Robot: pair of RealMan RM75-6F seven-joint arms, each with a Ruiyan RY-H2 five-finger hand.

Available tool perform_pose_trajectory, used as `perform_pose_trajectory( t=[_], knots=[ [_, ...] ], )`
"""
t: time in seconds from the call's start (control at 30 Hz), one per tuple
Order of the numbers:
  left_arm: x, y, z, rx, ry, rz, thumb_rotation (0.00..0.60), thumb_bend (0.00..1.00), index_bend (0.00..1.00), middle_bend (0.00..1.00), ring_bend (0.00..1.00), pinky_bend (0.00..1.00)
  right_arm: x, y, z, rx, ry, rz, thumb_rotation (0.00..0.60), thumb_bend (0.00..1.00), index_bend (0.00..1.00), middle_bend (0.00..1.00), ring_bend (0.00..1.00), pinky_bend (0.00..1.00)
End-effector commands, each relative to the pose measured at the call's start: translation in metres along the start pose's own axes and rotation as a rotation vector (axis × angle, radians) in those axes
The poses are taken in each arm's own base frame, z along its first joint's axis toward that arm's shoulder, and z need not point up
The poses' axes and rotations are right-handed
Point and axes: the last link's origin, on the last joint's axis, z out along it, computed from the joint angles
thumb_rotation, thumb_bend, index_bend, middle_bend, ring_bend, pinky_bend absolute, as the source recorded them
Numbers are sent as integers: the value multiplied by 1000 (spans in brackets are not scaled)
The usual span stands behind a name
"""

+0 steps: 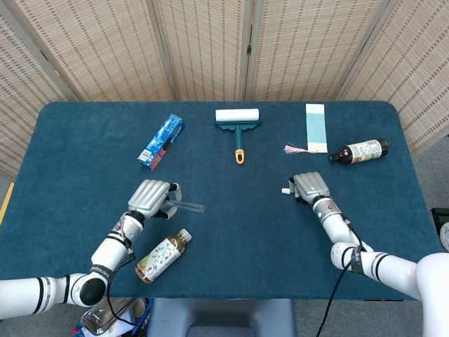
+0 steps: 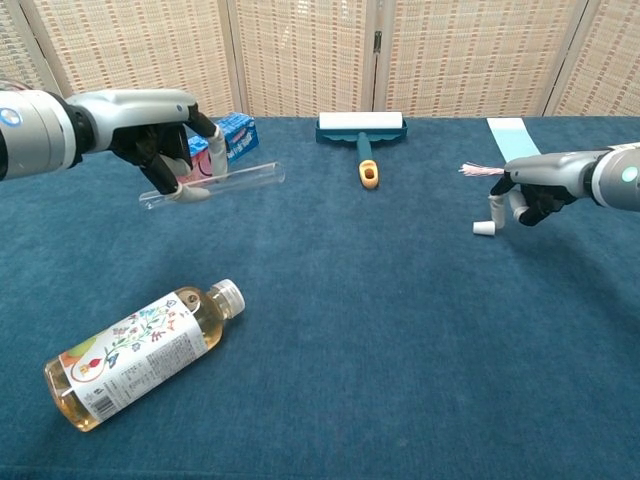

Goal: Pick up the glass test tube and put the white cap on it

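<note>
My left hand (image 1: 151, 198) grips the glass test tube (image 1: 186, 205) near its closed end and holds it level above the table, its mouth pointing right. In the chest view the same left hand (image 2: 165, 135) holds the test tube (image 2: 230, 181) in front of the blue box. The small white cap (image 1: 286, 190) lies on the blue cloth. My right hand (image 1: 309, 186) sits just right of it, fingers curled downward. Seen from the chest, the right hand (image 2: 527, 192) has a fingertip (image 2: 494, 211) touching the white cap (image 2: 483, 229), which rests on the table.
A tea bottle (image 2: 140, 353) lies at the front left, below the left hand. A blue box (image 1: 161, 141), a lint roller (image 1: 238, 123), a blue-white strip with a pink tassel (image 1: 315, 128) and a dark bottle (image 1: 360, 150) lie along the far half of the table (image 1: 231, 239).
</note>
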Motion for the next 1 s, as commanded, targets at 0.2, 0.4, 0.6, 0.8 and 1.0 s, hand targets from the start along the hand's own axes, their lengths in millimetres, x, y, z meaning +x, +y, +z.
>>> perform_pose_trajectory(
  t=[0.2, 0.4, 0.6, 0.8, 1.0],
  knots=[
    [-1, 0, -1, -3, -3, 0, 600, 367, 666, 1000, 1000, 1000, 10, -10, -1, 24, 31, 0, 600, 1000, 395, 1000, 1000, 1000],
    [-2, -2, -1, 1, -4, 0, 600, 367, 666, 1000, 1000, 1000, 15, -14, -3, 34, 40, -10, 600, 1000, 395, 1000, 1000, 1000],
    [-2, -5, -2, 5, -5, -1, 600, 367, 666, 1000, 1000, 1000, 31, -10, -19, 38, 89, 18, 600, 1000, 395, 1000, 1000, 1000],
    [-2, -4, -3, 0, -4, 1, 600, 366, 665, 1000, 1000, 1000, 50, -6, -41, 50, 160, 49, 600, 653, 395, 1000, 1000, 1000],
    [-3, -3, -4, -3, -5, 2, 600, 366, 665, 1000, 1000, 1000, 49, 0, -46, 35, 186, 42, 600, 55, 387, 1000, 1000, 1000]
  ],
)
